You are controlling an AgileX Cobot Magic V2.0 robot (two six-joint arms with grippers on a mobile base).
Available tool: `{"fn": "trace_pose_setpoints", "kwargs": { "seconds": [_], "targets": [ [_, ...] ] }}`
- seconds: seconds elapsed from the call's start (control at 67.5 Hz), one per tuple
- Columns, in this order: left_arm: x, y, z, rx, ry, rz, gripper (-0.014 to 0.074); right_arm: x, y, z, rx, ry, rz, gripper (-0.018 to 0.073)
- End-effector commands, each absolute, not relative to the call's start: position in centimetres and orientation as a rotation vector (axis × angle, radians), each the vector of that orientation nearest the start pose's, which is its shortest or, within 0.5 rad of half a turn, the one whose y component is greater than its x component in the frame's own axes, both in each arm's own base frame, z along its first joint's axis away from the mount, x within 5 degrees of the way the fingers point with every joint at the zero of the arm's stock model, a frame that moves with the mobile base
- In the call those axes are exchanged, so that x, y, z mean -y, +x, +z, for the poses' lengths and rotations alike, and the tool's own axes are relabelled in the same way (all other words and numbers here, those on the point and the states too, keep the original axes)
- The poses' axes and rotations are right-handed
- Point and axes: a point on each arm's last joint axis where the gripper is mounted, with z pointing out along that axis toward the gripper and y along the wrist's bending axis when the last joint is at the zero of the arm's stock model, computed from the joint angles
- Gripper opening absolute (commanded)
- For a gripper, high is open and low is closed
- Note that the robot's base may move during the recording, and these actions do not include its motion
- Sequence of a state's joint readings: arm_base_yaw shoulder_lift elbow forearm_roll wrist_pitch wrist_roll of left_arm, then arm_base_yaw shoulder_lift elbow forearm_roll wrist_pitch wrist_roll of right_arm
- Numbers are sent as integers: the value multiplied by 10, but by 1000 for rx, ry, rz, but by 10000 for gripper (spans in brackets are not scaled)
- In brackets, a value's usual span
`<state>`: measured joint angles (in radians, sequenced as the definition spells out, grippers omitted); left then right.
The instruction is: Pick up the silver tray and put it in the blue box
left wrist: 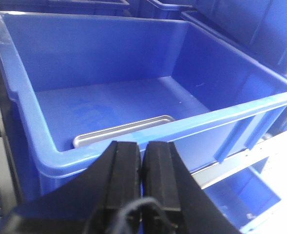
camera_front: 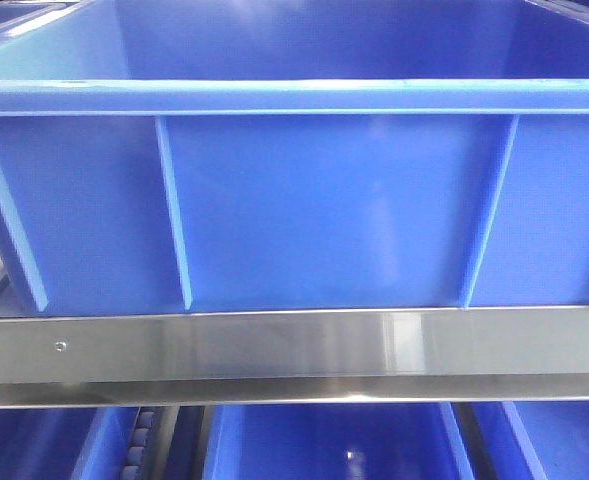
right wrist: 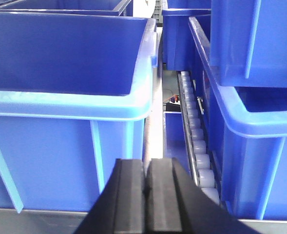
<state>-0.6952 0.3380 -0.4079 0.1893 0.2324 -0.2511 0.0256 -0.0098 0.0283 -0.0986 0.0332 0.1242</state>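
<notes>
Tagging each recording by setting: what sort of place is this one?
Probably a warehouse or factory storage rack rather than a home. Identical blue crates, like the blue box holding the silver tray, sit in rows on a steel shelf rail, beside a white roller track.

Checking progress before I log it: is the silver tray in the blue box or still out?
In. The left wrist view shows the silver tray lying on the floor of the blue box, by its near wall.
</notes>
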Motion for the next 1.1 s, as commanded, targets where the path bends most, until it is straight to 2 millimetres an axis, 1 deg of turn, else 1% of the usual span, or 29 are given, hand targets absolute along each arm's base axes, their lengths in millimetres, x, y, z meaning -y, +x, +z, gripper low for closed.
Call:
{"fn": "trace_pose_setpoints", "kwargs": {
  "seconds": [0.0, 0.119, 0.193, 0.311, 0.445, 0.578, 0.696, 0.83, 1.082],
  "targets": [
    [49, 66, 322, -1483, 497, -503, 0, -2, 53, 217, -1399, -8, 36, 52],
    [40, 65, 318, -1429, 484, -379, 0, -2, 53, 217, -1399, -8, 36, 52],
    [33, 62, 310, -1384, 431, -312, 0, -2, 53, 217, -1399, -8, 36, 52],
    [21, 59, 285, -1345, 317, -193, 0, -2, 53, 217, -1399, -8, 36, 52],
    [11, 55, 256, -1377, 201, -92, 0, -2, 53, 217, -1399, -8, 36, 52],
    [6, 53, 233, -1398, 140, -19, 0, -2, 53, 217, -1399, -8, 36, 52],
    [5, 54, 215, -1411, 125, -9, 0, -2, 53, 217, -1399, -8, 36, 52],
    [5, 55, 205, -1425, 139, 3, 0, -2, 53, 217, -1399, -8, 36, 52],
    [5, 55, 205, -1420, 139, 3, 0, -2, 53, 217, -1399, -8, 36, 52]
  ]
}}
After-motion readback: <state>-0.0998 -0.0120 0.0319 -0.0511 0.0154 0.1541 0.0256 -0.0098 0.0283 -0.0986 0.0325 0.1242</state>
